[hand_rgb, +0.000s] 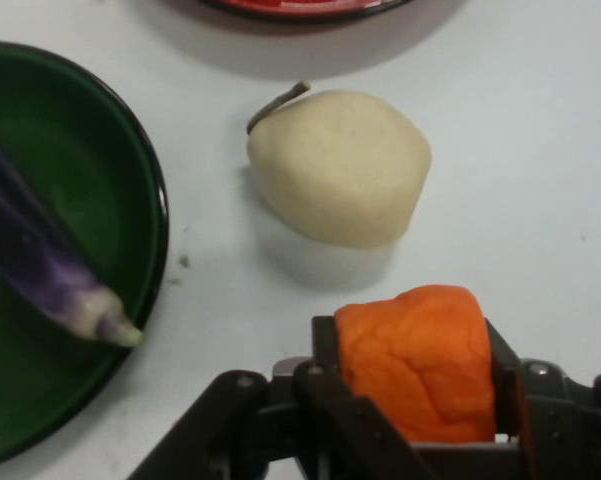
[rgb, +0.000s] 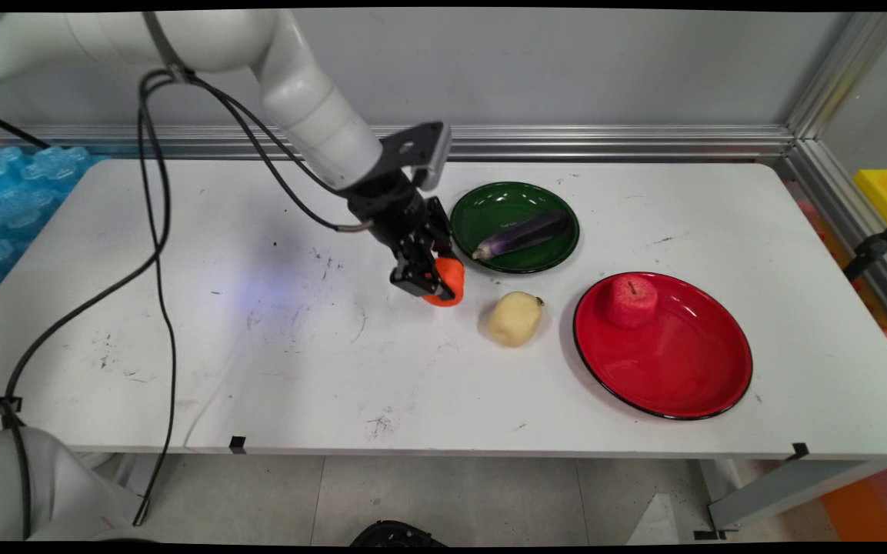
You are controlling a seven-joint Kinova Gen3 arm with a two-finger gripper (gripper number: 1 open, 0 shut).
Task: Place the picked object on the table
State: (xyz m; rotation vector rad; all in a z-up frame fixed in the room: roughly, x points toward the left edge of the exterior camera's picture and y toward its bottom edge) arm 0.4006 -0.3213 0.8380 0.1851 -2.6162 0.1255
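Observation:
My gripper is shut on an orange fruit, held well above the white table between the green plate and the pale fruit. In the hand view the orange fruit sits squeezed between the fingers of my gripper. A cream-coloured pear-like fruit with a short stem lies on the table just right of the gripper; the hand view shows this fruit beyond the orange one. A purple eggplant lies in the green plate.
A red plate at the right holds a red apple near its far rim. Black cables hang from the arm over the table's left part. A metal rail runs along the back edge.

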